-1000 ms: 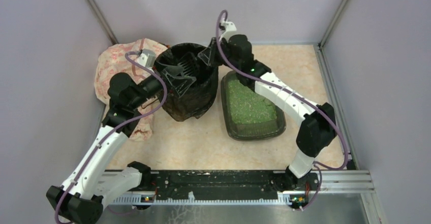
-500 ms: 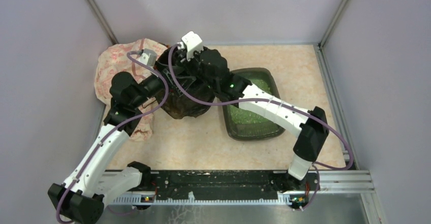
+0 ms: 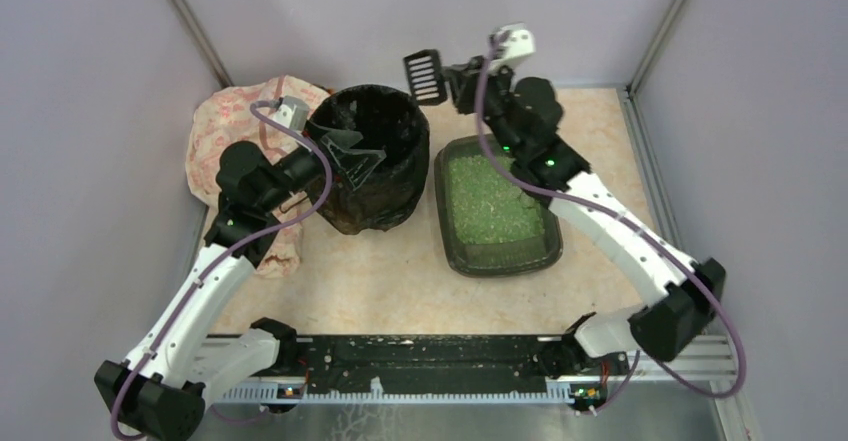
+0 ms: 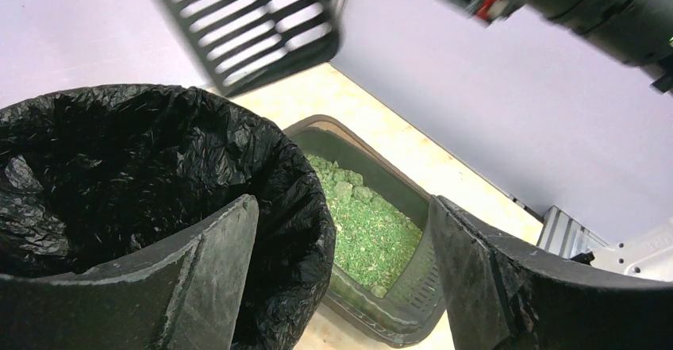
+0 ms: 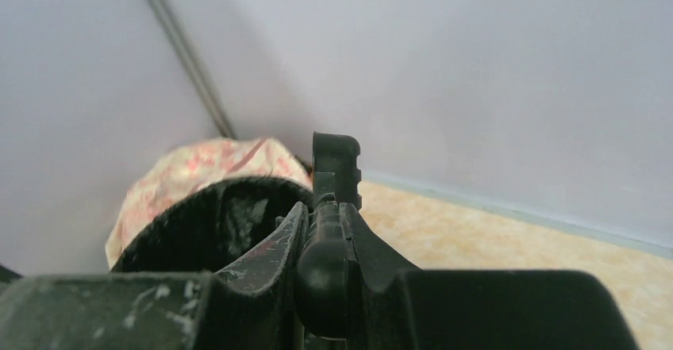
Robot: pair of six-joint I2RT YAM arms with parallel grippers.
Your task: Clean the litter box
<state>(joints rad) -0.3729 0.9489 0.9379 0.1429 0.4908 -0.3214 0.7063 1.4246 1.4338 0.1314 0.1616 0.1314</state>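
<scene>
The right fingers (image 5: 373,259) clamp the handle of the slotted scoop (image 3: 424,75), raised near the back wall. The litter box (image 3: 497,206) lies on the beige table (image 3: 380,271) below and nearward, closest to this arm, long axis front to back, beside the bin (image 3: 375,161). The left fingers (image 4: 214,263) stand open at the bin's rim. Lilac walls (image 3: 400,11) close in.

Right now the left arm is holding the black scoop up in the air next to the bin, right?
No, it's the right arm's fingers holding the black scoop up next to the bin. The top view shows that. The left fingers are open, holding nothing.
</scene>
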